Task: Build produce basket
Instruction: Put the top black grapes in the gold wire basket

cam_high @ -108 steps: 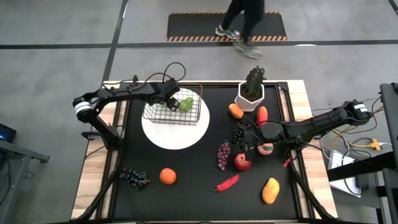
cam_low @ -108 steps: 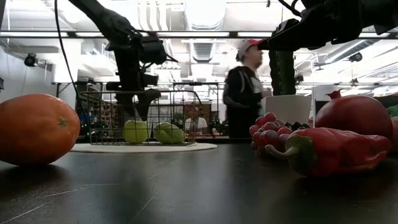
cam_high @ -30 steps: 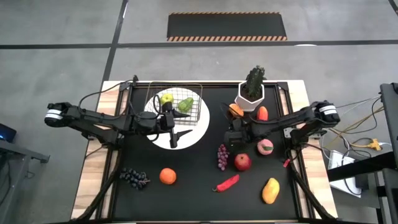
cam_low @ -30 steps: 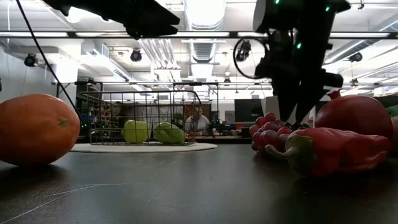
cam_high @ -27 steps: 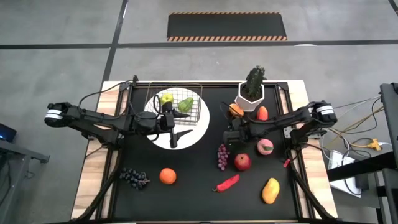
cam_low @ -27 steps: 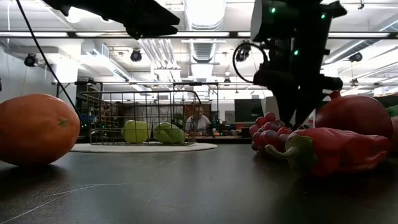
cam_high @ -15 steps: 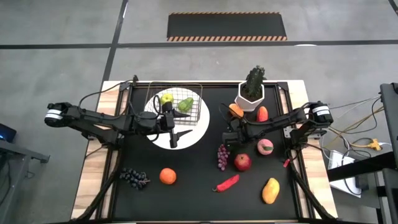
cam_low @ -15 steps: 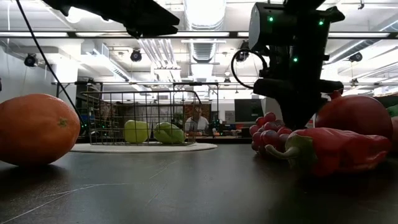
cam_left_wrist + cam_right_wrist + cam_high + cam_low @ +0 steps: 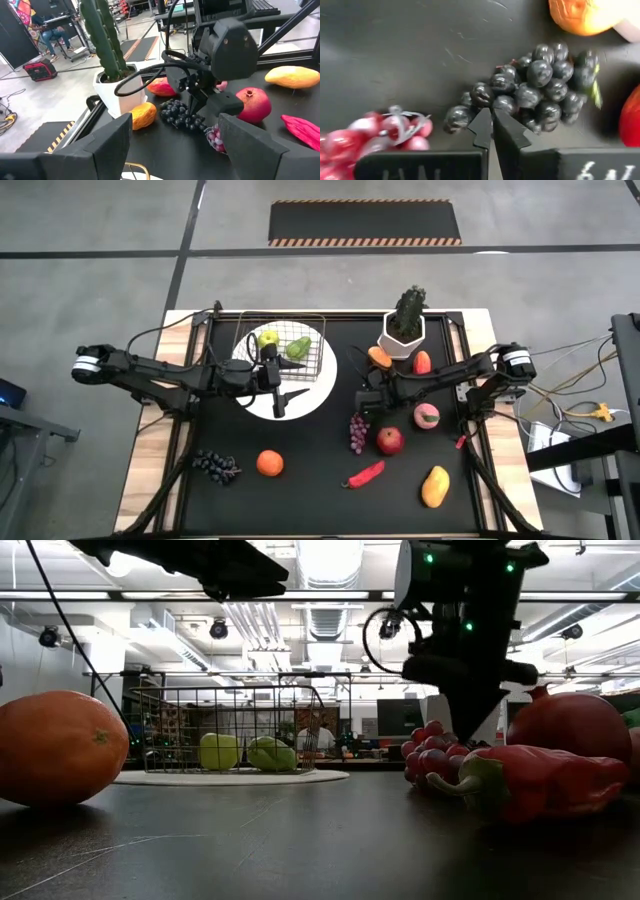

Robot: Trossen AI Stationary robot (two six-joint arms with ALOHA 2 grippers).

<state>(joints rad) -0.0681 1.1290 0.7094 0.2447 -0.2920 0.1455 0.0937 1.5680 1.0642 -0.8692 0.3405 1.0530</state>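
Note:
The wire basket (image 9: 283, 350) stands on a white plate (image 9: 300, 402) and holds a green apple (image 9: 218, 751) and a green pear (image 9: 271, 753). My left gripper (image 9: 283, 395) hovers open over the plate's near side; its fingers frame the left wrist view (image 9: 175, 150). My right gripper (image 9: 365, 402) points steeply down, shut at a dark purple grape bunch (image 9: 535, 85) that lies on the black table top. A red grape bunch (image 9: 357, 432) lies just nearer. My right gripper comes from above, slanting, and its fingertips (image 9: 482, 125) are closed among the grapes at the bunch's edge (image 9: 492, 102). The tips hide what lies between them. The bunch rests on the table.
A potted cactus (image 9: 403, 328) stands at the far right, with an orange fruit (image 9: 379, 358) and a red one (image 9: 422, 362) beside it. Nearer lie a peach (image 9: 427, 417), pomegranate, chili (image 9: 365, 474), mango (image 9: 435, 486), orange (image 9: 269, 464) and another dark grape bunch (image 9: 215, 465).
My right gripper has shut its fingers at the dark grape bunch, which lies where it was. The left arm has drawn back from the basket.

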